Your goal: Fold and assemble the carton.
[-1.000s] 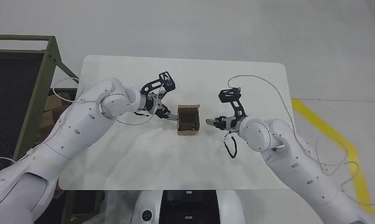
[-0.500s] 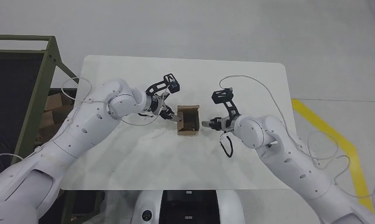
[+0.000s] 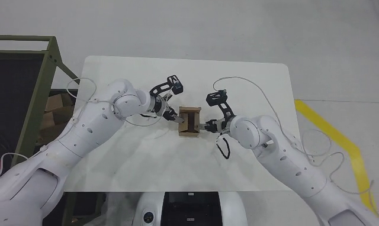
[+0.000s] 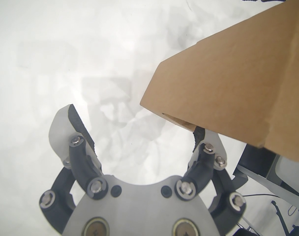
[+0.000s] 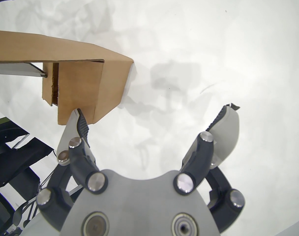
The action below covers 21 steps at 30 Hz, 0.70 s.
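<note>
A small brown carton (image 3: 189, 120) stands open-topped in the middle of the white table (image 3: 118, 161). My left gripper (image 3: 176, 115) is at its left side and is open. In the left wrist view that gripper (image 4: 137, 128) has one fingertip (image 4: 200, 135) tucked against the lower edge of the carton (image 4: 225, 84). My right gripper (image 3: 205, 126) is at the carton's right side, also open. In the right wrist view the right gripper (image 5: 153, 119) has one fingertip (image 5: 81, 121) touching the corner of the carton (image 5: 90, 79); the other stands free over bare table.
A green metal rack (image 3: 35, 78) with cardboard pieces stands off the table's left edge. A thin white cable (image 3: 266, 84) loops over the table's right half. A yellow floor line (image 3: 331, 131) runs to the right.
My right arm has moved left until its fingertip meets the carton's right side. The left gripper has edged closer to the left side. The carton still looks about as wide.
</note>
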### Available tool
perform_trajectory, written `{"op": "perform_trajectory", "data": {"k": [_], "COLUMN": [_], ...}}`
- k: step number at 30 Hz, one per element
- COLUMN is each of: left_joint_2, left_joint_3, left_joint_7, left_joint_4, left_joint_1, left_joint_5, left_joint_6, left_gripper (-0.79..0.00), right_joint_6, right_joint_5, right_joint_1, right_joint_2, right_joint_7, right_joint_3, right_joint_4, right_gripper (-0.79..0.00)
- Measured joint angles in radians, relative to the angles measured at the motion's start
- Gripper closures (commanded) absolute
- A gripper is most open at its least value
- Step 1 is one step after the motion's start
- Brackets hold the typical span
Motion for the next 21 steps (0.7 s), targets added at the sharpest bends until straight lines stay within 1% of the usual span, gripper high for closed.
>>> {"op": "perform_trajectory", "data": {"k": [15, 21], "left_joint_2": [-0.016, -0.026], "left_joint_3": [-0.003, 0.006], "left_joint_7": [-0.008, -0.007], "left_joint_4": [0.019, 0.026], "left_joint_1": [0.005, 0.007], "left_joint_5": [0.009, 0.026], "left_joint_6": [-0.006, 0.014], "left_gripper": [-0.785, -0.785], "right_joint_6": [-0.009, -0.010], "right_joint_5": [0.005, 0.003], "right_joint_1": [0.033, 0.033], "right_joint_2": [-0.038, -0.047], "right_joint_7": [-0.012, -0.014], "right_joint_3": [-0.042, -0.041], "right_joint_4": [0.057, 0.071], "right_gripper": [-0.785, -0.785]}}
